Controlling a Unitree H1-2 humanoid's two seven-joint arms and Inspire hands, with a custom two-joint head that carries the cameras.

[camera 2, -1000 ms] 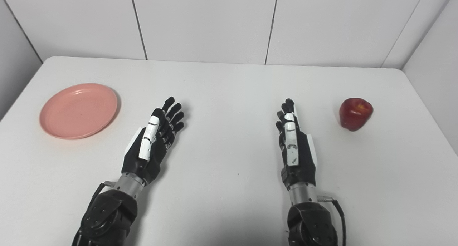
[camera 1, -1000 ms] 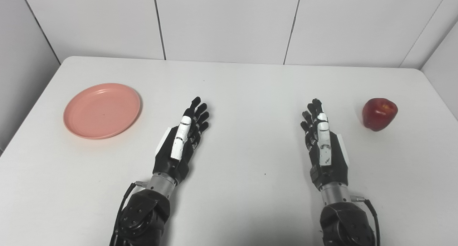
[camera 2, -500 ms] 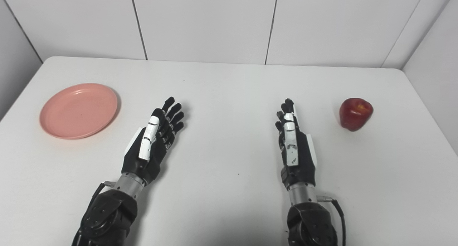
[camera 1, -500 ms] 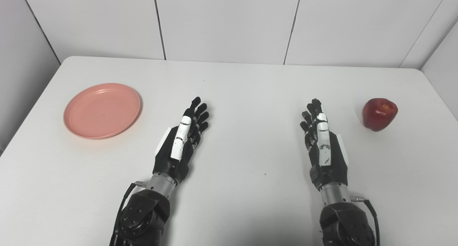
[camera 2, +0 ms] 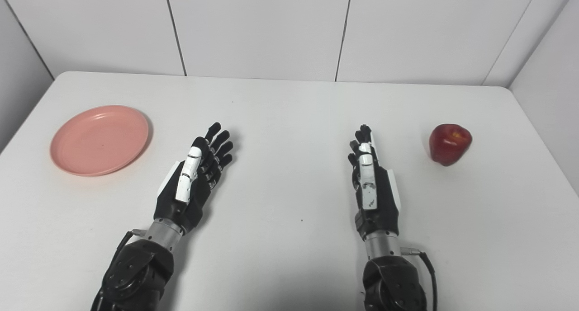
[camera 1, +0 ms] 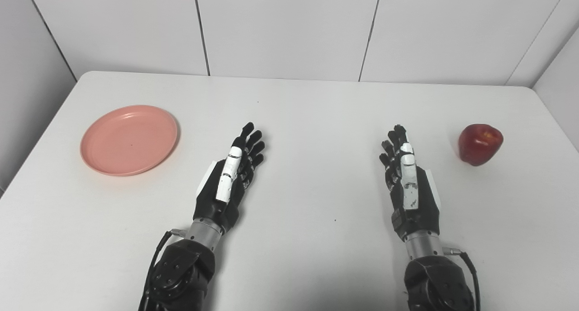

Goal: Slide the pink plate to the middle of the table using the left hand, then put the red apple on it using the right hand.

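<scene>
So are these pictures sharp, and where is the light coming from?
Left eye view: sharp throughout; a small highlight on the red apple suggests overhead light. Right eye view: equally sharp; soft shadows hug the pink plate and both arms, with a darker patch at the table's near edge.

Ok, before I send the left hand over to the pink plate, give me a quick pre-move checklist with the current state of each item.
1. Left hand free and open, holding nothing: ok.
2. Pink plate flat on the table, nothing on it: ok.
3. Path from the left hand to the plate free of objects: ok.
4. Middle of the table, between the two hands, bare for the plate: ok.
5. Right hand open, apart from the red apple, out of the slide path: ok.
6. Plate already at the middle: not ok, it sits at the left side.
</scene>
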